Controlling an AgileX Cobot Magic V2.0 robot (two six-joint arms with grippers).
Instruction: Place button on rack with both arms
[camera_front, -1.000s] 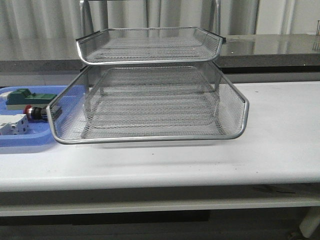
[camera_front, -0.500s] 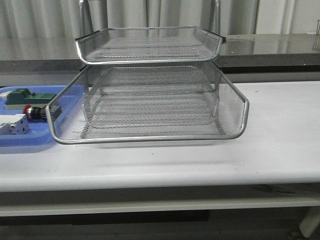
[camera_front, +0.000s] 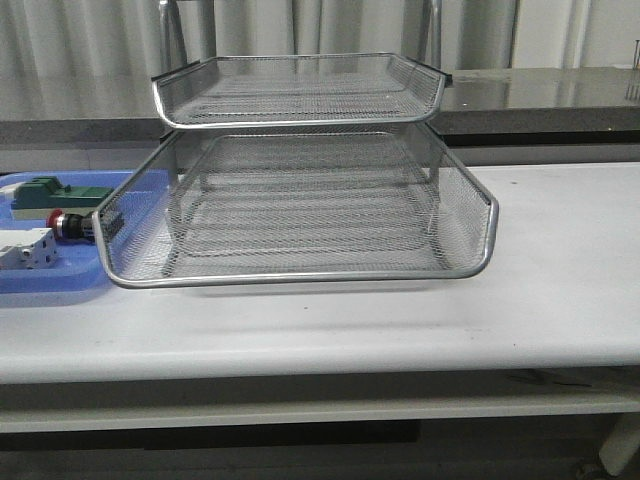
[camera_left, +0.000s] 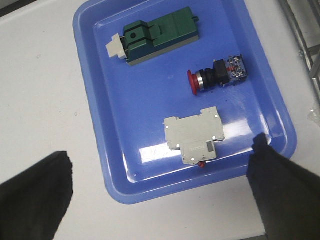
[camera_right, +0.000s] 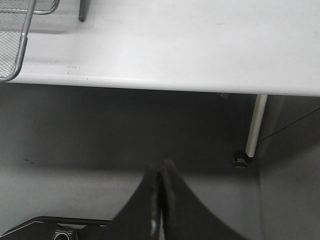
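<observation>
Front view: neither arm is in frame. The rack (camera_front: 300, 170) sits mid-surface with its mesh trays bare. The button (camera_front: 70, 225) lies on its side in the blue tray (camera_front: 50, 285), just left of the rack's lower tray, between the green block (camera_front: 45, 192) and the white breaker (camera_front: 28, 250). Looks like the pre-grasp step; nothing picked yet.

Left wrist view: left tool (camera_left: 165, 195) is spread wide and empty, hovering over the blue tray's near edge. Button (camera_left: 217, 75) lies beyond the grey breaker (camera_left: 195, 135), clear of both fingers, red head pointing at the tray's middle. Next move, I'd say: advance past the breaker, centre on the button's body, descend, close.

Right wrist view: right tool (camera_right: 160, 200) is pinched closed on nothing, parked out past the surface (camera_right: 175, 45) edge, well away from the button. Only a rack corner (camera_right: 20, 45) is visible.
</observation>
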